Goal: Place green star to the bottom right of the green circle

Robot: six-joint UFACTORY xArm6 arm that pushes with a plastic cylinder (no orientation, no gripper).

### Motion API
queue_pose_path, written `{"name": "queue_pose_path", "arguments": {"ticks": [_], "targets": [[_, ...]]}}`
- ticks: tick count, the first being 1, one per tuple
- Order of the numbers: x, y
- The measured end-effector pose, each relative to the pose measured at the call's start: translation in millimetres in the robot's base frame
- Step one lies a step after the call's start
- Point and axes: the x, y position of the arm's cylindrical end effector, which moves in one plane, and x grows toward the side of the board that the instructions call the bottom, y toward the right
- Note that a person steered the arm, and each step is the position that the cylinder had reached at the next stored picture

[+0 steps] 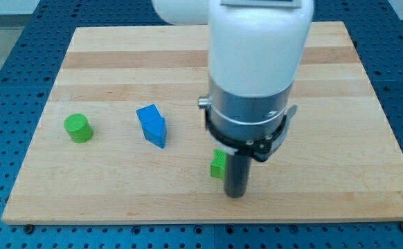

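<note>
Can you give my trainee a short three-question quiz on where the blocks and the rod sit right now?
1. True or false: my tip is beside the green circle.
2. Which block lies between the green circle and the green star?
A. a red block
B. the blue block
C. a yellow block
3. Fill in: the green star shows just to the view's ____ of the rod, partly hidden by it.

Key:
1. False; my tip is next to the green star, far to the view's right of the circle.
2. B
3. left
</note>
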Motion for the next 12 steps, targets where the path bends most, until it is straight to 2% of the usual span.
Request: {"name": "queue_pose_path", "arguments": {"ticks": [1,2,3,6,7,10,11,12], "targets": [[8.6,-6.1],[23.3,25.3],[-31.0,34.5],[-54.0,34.5],[-53.9,13.8],[-3.9,-64.1],[4.3,-72.0],[7.4,-43.7]]}}
